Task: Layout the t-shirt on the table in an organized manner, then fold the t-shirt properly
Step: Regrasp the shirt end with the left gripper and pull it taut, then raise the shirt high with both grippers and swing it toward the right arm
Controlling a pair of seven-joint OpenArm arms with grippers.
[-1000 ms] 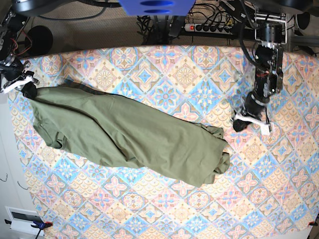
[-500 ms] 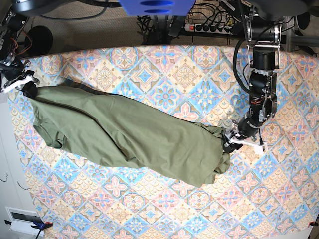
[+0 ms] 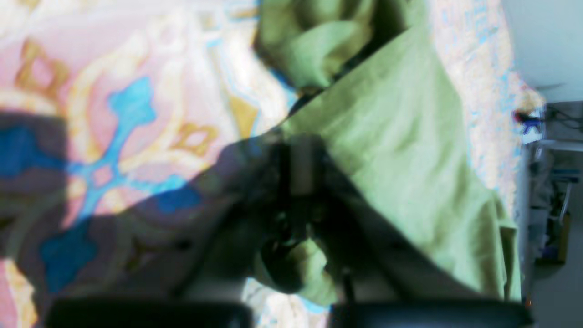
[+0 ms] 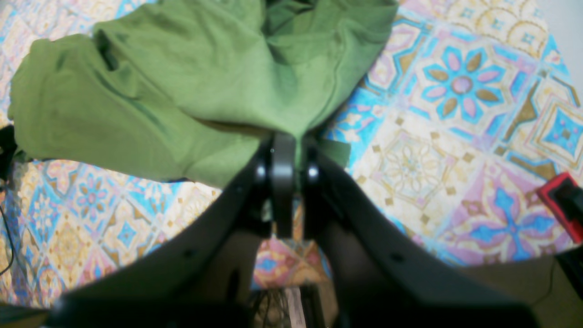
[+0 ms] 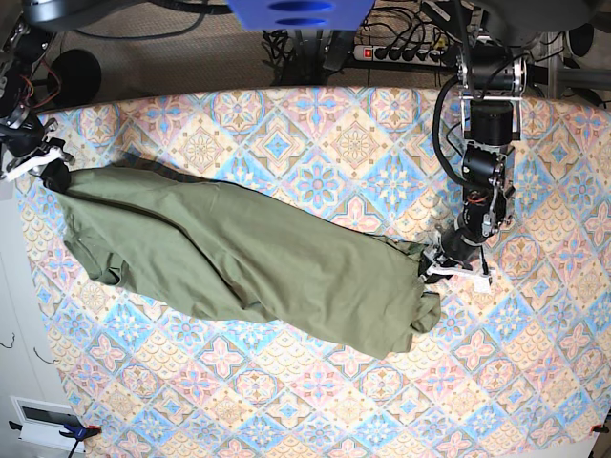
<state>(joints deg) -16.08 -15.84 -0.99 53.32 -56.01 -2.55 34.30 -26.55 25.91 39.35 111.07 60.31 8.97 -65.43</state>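
Observation:
The olive-green t-shirt (image 5: 239, 258) lies bunched in a long diagonal band across the table (image 5: 334, 134), from upper left to lower right. My right gripper (image 5: 50, 167) is at the shirt's upper-left end. In the right wrist view it (image 4: 284, 141) is shut on a pinch of the t-shirt (image 4: 182, 91), which fans out beyond the fingers. My left gripper (image 5: 430, 264) is at the shirt's lower-right end. The blurred left wrist view shows it (image 3: 298, 182) closing on the t-shirt's (image 3: 401, 136) edge, low over the table (image 3: 114, 114).
A power strip (image 5: 401, 52) and cables lie behind the table's far edge. A white box (image 5: 43, 420) sits off the table's lower-left corner. A red object (image 4: 562, 200) shows at the right wrist view's right side. The table's left edge runs next to my right gripper.
My left arm has swung left from bare cloth to the shirt's lower-right end, and its jaws are closing on the fabric there. The right arm and its end of the shirt stay put.

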